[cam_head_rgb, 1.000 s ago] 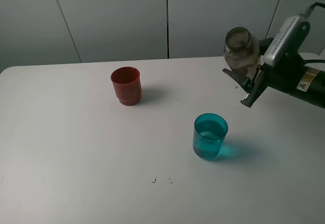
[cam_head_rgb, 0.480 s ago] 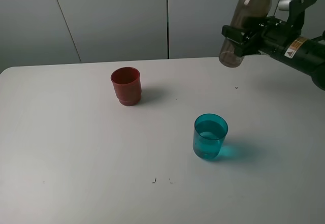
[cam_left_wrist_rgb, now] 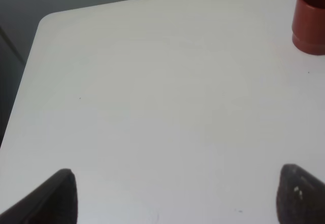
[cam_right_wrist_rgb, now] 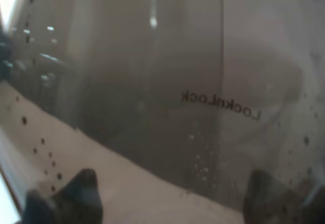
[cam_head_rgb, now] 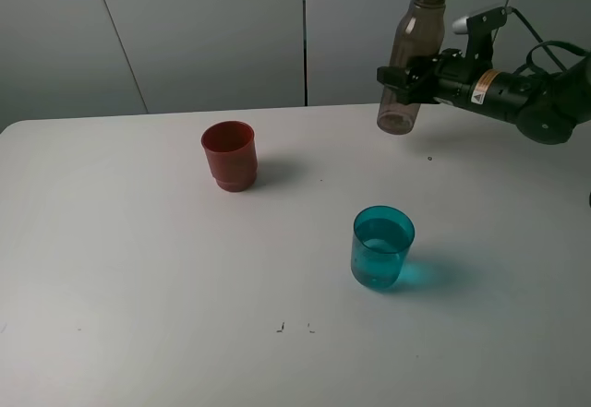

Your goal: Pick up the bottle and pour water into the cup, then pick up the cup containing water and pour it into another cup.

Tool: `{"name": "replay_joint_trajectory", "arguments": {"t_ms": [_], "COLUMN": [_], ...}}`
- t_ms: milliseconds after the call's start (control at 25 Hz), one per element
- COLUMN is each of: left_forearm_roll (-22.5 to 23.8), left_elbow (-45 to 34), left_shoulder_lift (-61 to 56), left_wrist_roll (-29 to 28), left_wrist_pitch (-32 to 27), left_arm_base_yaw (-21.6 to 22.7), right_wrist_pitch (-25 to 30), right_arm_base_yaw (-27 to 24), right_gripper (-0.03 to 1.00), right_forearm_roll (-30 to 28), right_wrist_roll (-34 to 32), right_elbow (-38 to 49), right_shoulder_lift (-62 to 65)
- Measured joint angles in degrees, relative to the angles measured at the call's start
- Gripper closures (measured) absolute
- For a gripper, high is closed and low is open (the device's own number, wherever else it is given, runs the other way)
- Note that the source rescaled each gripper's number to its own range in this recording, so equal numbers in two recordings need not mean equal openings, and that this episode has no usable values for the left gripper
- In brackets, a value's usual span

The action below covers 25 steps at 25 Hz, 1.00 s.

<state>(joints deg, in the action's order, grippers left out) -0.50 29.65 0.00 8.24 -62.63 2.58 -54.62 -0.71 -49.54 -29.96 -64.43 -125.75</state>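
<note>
The smoky grey-brown bottle (cam_head_rgb: pixel 413 33) hangs nearly upright, neck up, above the table's far right. My right gripper (cam_head_rgb: pixel 404 77) is shut on its lower body. In the right wrist view the bottle (cam_right_wrist_rgb: pixel 203 82) fills the picture between the two dark fingertips of the right gripper (cam_right_wrist_rgb: pixel 167 198). The teal cup (cam_head_rgb: pixel 381 247) stands in the middle right of the table with water in it. The red cup (cam_head_rgb: pixel 229 155) stands further back to the left and shows again as the red cup (cam_left_wrist_rgb: pixel 310 18) in the left wrist view. My left gripper (cam_left_wrist_rgb: pixel 177 201) is open over bare table.
The white table (cam_head_rgb: pixel 138 269) runs back to a grey panelled wall. Its rounded far left corner (cam_left_wrist_rgb: pixel 48 21) shows in the left wrist view. Two small dark marks (cam_head_rgb: pixel 294 328) lie near the front edge.
The right arm has swung the bottle from a tipped pose to nearly upright, carrying it back and to the left. The cups have not moved.
</note>
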Motion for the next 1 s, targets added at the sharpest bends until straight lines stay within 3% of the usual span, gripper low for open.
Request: {"name": "replay_joint_trajectory", "arguments": {"t_ms": [1000], "left_forearm_roll": [0.1], "left_elbow": [0.0], "left_shoulder_lift": [0.0], "left_wrist_roll": [0.0], "left_wrist_pitch": [0.0], "left_arm_base_yaw": [0.0], "right_wrist_pitch": [3.2], "right_arm_base_yaw": [1.6], "right_gripper": [0.92], "right_forearm_roll": [0.6], "right_wrist_roll": [1.4], "right_elbow": [-6.6], "right_shoulder_lift": [-8.0]}}
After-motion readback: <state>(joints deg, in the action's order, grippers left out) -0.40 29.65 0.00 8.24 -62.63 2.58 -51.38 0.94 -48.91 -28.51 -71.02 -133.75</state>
